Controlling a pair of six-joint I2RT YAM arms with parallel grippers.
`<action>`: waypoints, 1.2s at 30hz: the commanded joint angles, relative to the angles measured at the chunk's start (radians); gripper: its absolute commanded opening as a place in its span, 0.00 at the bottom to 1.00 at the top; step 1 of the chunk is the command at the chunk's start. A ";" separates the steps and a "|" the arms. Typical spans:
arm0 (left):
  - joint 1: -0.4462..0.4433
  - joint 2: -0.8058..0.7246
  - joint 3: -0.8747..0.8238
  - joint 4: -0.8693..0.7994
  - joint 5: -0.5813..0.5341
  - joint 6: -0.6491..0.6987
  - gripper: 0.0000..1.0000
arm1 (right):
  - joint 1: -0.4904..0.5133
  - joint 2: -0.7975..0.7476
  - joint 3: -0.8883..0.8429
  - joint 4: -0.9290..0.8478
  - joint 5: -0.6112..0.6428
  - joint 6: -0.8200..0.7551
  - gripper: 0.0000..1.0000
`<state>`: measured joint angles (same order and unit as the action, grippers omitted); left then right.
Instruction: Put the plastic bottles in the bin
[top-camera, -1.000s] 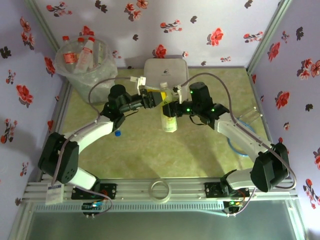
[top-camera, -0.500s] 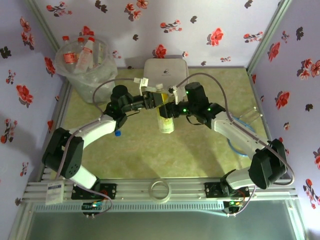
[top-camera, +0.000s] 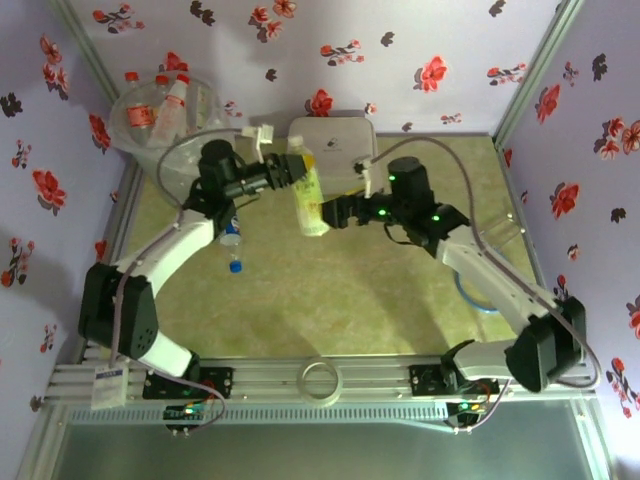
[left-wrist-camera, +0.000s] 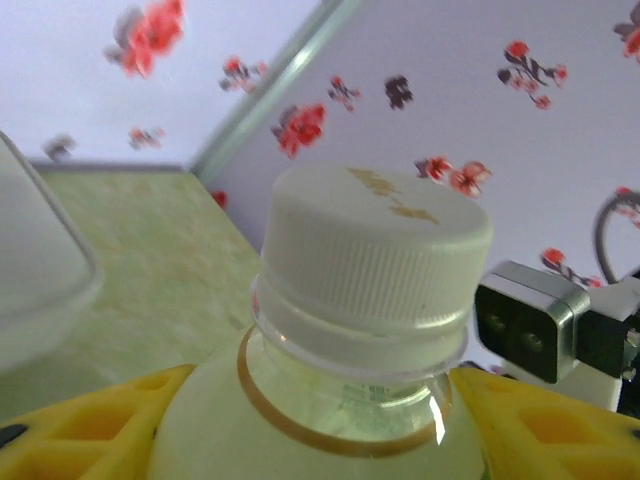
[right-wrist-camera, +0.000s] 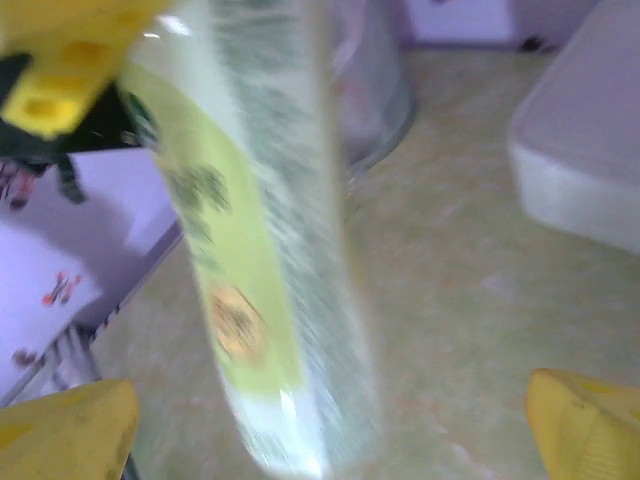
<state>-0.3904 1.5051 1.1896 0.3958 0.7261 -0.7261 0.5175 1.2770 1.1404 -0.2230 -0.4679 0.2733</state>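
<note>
Pinched only at its neck by the left gripper (top-camera: 288, 172), the pale green bottle (top-camera: 309, 195) hangs tilted near the tabletop's far edge and may swing loose or clip the far-left-corner bin (top-camera: 150, 140), while the right gripper (top-camera: 332, 212) gapes wide beside it.

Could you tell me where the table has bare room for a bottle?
Bare: the broad stretch of table between both arms and the near rail. Crowded: the back, around the bin, white box and held pale green bottle.
</note>
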 joint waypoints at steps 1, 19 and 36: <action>0.070 -0.101 0.153 -0.218 -0.092 0.175 0.39 | -0.072 -0.107 -0.025 -0.076 0.128 0.038 1.00; 0.464 -0.074 0.471 -0.307 -0.966 0.547 0.15 | -0.093 -0.129 -0.245 -0.043 0.146 0.113 0.99; 0.545 0.259 0.675 -0.318 -0.899 0.557 0.16 | -0.089 -0.133 -0.281 -0.077 0.144 0.108 0.99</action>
<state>0.1616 1.7645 1.8057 0.0761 -0.2058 -0.1997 0.4232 1.1522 0.8810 -0.2901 -0.3172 0.3752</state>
